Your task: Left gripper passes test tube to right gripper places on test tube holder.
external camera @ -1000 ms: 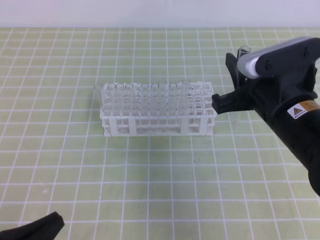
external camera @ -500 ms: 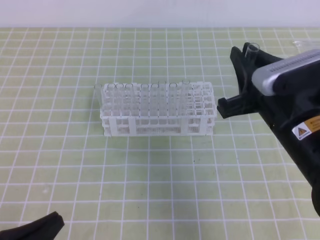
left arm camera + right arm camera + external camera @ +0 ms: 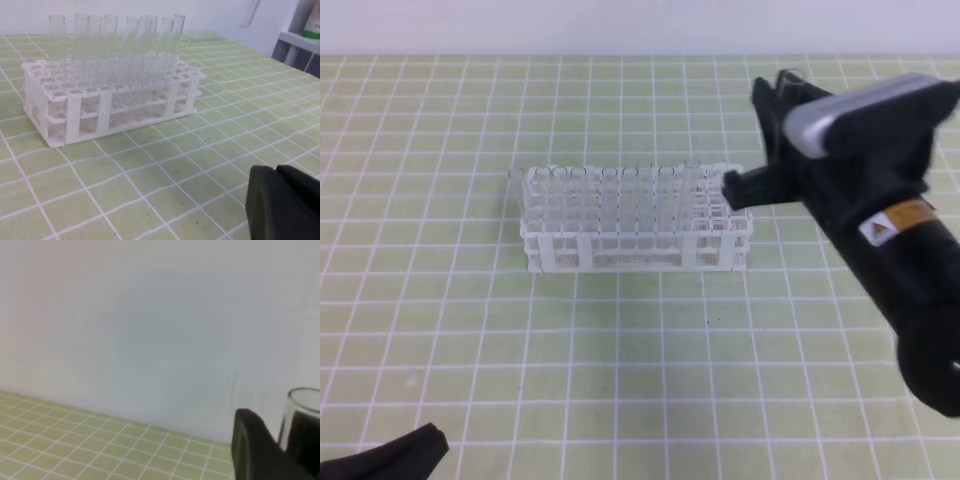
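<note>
Since a second ago the right gripper point(image 3: 752, 140) has swung left and now hangs over the right end of the rack point(image 3: 636, 222), where before it stood off to the side. Its jaws stand narrow, closed on the test tube point(image 3: 300, 427): the right wrist view shows the tube's open rim just beside a black finger point(image 3: 252, 447), while from above the tube is mostly hidden behind the arm. The rack sits on the green checked table point(image 3: 620, 340) with a row of tubes point(image 3: 117, 45) already standing in its front holes.

The left gripper point(image 3: 282, 202) rests low at the near corner, shut and holding nothing, well apart from the rack.

Judging by its look, the tube is light, stiff, smooth and easily broken. Glass slips in hard fingers, so a hold on the upper part below the rim seems best, leaving the round bottom free to enter a square hole. It should go down upright; a tilted tube could catch on the lattice or crack.
</note>
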Controlling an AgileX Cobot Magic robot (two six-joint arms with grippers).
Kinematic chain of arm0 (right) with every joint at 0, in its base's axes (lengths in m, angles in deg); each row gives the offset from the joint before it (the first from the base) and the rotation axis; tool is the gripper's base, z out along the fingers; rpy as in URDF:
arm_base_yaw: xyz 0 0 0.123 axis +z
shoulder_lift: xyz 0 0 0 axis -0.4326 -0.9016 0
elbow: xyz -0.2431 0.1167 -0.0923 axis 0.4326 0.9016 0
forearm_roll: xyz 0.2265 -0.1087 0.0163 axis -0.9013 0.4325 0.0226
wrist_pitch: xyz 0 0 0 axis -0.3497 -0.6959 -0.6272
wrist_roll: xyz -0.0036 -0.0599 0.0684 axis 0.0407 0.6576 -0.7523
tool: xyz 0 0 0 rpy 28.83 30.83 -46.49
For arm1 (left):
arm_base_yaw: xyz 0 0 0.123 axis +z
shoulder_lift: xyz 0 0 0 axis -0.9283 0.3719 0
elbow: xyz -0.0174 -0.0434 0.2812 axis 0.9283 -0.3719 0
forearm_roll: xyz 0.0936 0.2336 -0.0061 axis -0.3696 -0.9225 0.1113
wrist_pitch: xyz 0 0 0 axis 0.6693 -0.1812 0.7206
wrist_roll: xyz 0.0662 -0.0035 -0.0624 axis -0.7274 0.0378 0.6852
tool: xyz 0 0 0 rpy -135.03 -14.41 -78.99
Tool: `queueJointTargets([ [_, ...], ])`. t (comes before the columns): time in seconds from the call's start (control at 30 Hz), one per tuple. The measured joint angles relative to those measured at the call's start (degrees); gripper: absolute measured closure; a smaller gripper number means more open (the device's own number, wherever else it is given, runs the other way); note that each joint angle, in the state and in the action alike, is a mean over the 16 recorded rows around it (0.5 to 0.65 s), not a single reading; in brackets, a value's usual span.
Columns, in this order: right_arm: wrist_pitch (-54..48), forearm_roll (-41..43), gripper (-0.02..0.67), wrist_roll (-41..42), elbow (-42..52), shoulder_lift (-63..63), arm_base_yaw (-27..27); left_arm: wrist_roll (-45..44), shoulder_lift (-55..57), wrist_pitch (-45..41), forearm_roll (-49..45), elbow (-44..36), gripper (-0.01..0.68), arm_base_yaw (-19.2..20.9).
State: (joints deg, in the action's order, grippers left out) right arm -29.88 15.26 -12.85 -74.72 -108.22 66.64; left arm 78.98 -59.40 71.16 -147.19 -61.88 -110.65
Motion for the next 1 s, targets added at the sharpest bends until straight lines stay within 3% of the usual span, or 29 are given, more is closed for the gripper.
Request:
queueJointTargets([
  [0.5,2.6,2.4,0.56,-2.2,-9.8,-13.2,-2.4,0.0,0.1,-0.2,-0.3,-0.2,0.675,0.0],
  [1.0,5.8,6.6,0.56,-8.4,-12.1,-22.1,-3.3,0.0,0.0,0.0,-0.2,-0.1,0.675,0.0],
])
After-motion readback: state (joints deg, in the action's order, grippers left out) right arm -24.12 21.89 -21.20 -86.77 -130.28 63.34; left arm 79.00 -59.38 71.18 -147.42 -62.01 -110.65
